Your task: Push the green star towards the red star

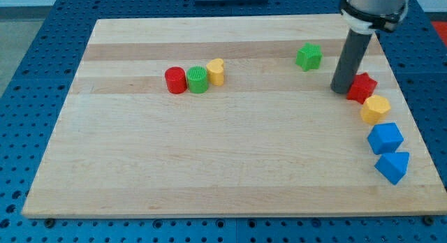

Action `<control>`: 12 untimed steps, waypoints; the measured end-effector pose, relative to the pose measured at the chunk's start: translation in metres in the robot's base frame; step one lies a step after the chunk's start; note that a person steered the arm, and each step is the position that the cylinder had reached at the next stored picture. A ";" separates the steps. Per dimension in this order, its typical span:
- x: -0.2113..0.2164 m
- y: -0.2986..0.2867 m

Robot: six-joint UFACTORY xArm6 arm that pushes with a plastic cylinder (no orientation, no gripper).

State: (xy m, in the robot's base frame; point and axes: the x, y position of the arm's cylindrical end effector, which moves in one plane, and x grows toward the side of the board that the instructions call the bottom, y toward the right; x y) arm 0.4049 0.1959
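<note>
The green star (308,56) lies near the view's top right on the wooden board (209,166). The red star (362,87) lies to its lower right, near the board's right edge. My tip (342,91) stands on the board just left of the red star, touching or nearly touching it. The tip is to the lower right of the green star, with a gap between them.
A yellow hexagon (376,109), a blue cube (385,139) and a blue triangular block (392,166) run down the right edge below the red star. A red cylinder (175,80), a green cylinder (198,79) and a yellow heart (216,72) sit in a row at upper left of centre.
</note>
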 end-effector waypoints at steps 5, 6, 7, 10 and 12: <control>-0.005 -0.082; -0.026 -0.119; -0.062 -0.131; -0.096 -0.095; -0.088 -0.056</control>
State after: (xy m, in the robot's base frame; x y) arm 0.3167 0.1398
